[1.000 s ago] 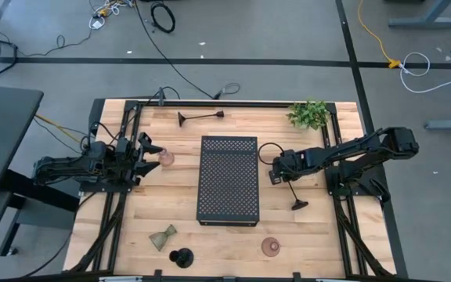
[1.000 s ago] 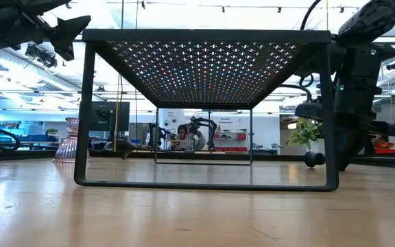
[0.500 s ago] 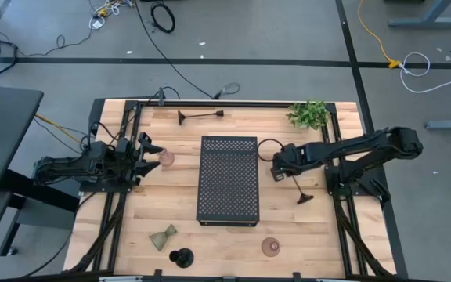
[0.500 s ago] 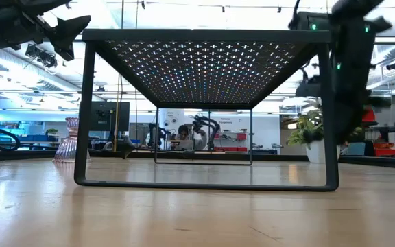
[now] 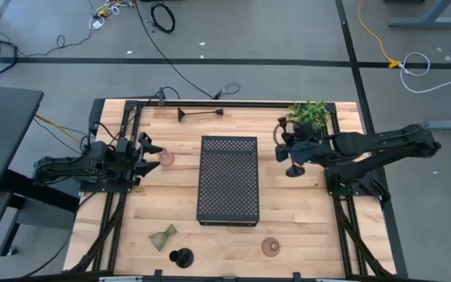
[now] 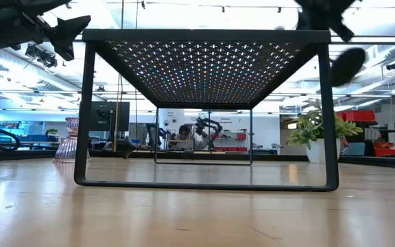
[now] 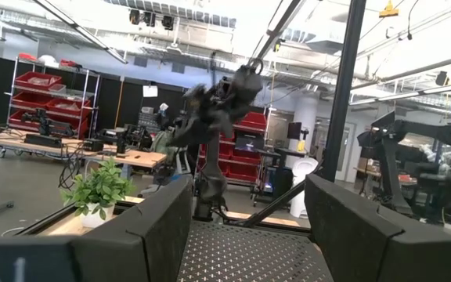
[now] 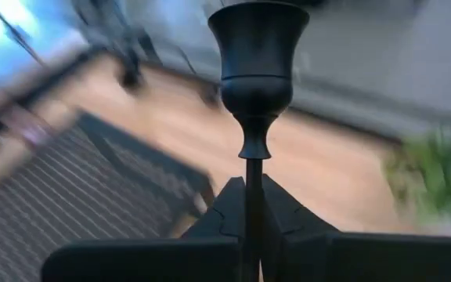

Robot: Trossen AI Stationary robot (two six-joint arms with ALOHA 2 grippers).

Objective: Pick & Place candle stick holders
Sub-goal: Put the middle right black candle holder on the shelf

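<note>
Leftward, left gripper (image 5: 149,149) idle with fingers apart beside the squat pinkish glass candle holder (image 5: 166,158): fragile, slick, best cupped around its body. Rightward, right gripper (image 5: 288,146) clamped on the slim black metal candlestick holder (image 8: 254,94) at mid-stem, carried in the air near the small leafy green plant (image 5: 309,114); probably light, rigid, top-heavy, apt to swivel.

My right gripper (image 8: 253,205) is clamped tight on a slim black stem, carried above the table's far right part with my right arm (image 5: 382,145) stretched inward from that side. My left gripper (image 5: 149,150) hovers at the left, fingers (image 7: 163,227) spread wide (nothing between them).
</note>
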